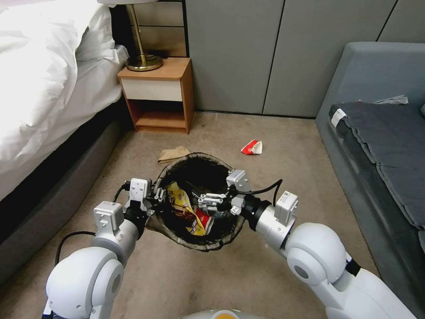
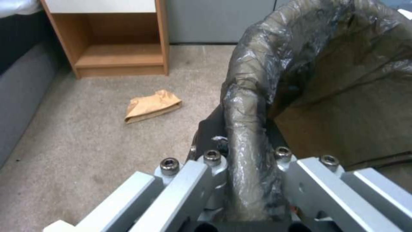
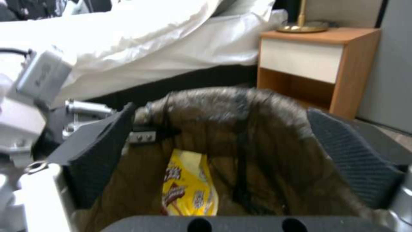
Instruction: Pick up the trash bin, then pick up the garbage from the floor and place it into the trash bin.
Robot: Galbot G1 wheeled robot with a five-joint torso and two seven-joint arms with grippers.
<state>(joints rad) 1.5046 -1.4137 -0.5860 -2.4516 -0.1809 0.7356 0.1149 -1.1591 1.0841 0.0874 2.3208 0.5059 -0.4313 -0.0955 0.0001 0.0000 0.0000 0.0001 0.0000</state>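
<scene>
Left end effector (image 1: 156, 198) clamps the trash bin (image 1: 177, 166) rim; right end effector (image 1: 211, 201) hangs spread wide, empty, above the yellow snack bag (image 1: 186, 208) inside.

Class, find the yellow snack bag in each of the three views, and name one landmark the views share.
Head view: the yellow snack bag lies inside the trash bin, towards the robot's left, by the left gripper.
Left wrist view: the bag is not in it; the bin's lined rim blocks the inside.
Right wrist view: low and centre, between the right gripper's open fingers.
Shared landmark: the wooden nightstand.
</scene>
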